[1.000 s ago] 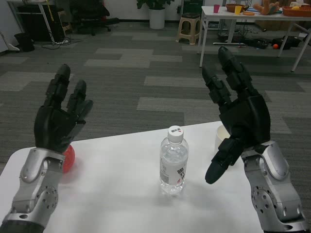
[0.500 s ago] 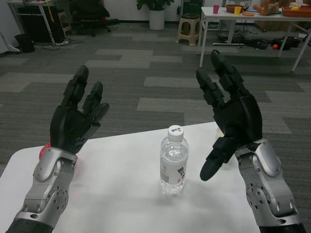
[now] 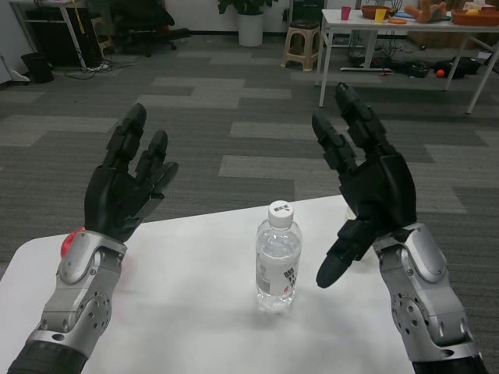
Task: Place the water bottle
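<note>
The bottle stands upright near the middle of the white table, its long axis vertical, white cap on top, clear of both my hands. My right hand is raised to the bottle's right, palm turned inward, fingers apart and holding nothing; its thumb points down toward the middle of the bottle's body and sits just beside it without touching. My left hand is raised well apart on the other side, toward the table's left edge, fingers spread and empty too. So the bottle lies between my hands, much nearer the right one, and I judge the right hand the natural one to close on it from the side.

Behind my left wrist, by the table's left edge, a red ball peeks out. Behind my right hand, near the table's far right corner, a sliver of a pale cup shows; most of it is hidden. Nothing stands between my right hand and the bottle, though that cup sits close behind the hand and could be knocked if I swing wide.
</note>
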You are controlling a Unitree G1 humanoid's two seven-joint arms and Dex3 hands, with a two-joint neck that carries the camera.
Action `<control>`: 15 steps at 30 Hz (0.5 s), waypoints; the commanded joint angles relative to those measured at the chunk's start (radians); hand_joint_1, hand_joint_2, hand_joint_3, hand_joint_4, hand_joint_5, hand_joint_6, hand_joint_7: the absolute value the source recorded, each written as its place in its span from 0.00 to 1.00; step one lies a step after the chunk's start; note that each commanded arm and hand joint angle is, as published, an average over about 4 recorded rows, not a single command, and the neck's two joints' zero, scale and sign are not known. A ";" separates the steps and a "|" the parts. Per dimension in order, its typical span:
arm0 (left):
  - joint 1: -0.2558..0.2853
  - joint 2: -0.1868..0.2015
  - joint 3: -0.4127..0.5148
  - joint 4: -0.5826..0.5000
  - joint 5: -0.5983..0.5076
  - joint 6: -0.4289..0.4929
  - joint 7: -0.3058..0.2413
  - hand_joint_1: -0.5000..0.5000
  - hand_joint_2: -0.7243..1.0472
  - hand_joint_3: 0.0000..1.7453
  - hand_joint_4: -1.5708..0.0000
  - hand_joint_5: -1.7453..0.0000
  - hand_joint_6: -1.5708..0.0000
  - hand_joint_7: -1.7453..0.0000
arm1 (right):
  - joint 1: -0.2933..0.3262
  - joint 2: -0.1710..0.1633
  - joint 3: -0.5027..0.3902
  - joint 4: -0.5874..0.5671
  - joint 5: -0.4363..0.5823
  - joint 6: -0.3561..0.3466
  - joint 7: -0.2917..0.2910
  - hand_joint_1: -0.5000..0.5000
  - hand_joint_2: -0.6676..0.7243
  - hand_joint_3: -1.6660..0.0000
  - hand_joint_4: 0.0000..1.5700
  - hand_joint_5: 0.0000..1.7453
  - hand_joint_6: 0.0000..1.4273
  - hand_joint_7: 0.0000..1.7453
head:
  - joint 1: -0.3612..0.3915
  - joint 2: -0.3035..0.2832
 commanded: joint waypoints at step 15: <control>-0.067 0.025 0.031 0.089 -0.029 -0.016 -0.006 0.00 1.00 0.05 1.00 1.00 1.00 1.00 | -0.075 0.009 0.035 0.063 -0.028 -0.039 -0.038 0.12 0.77 1.00 0.00 0.00 0.00 0.00 | 0.035 -0.008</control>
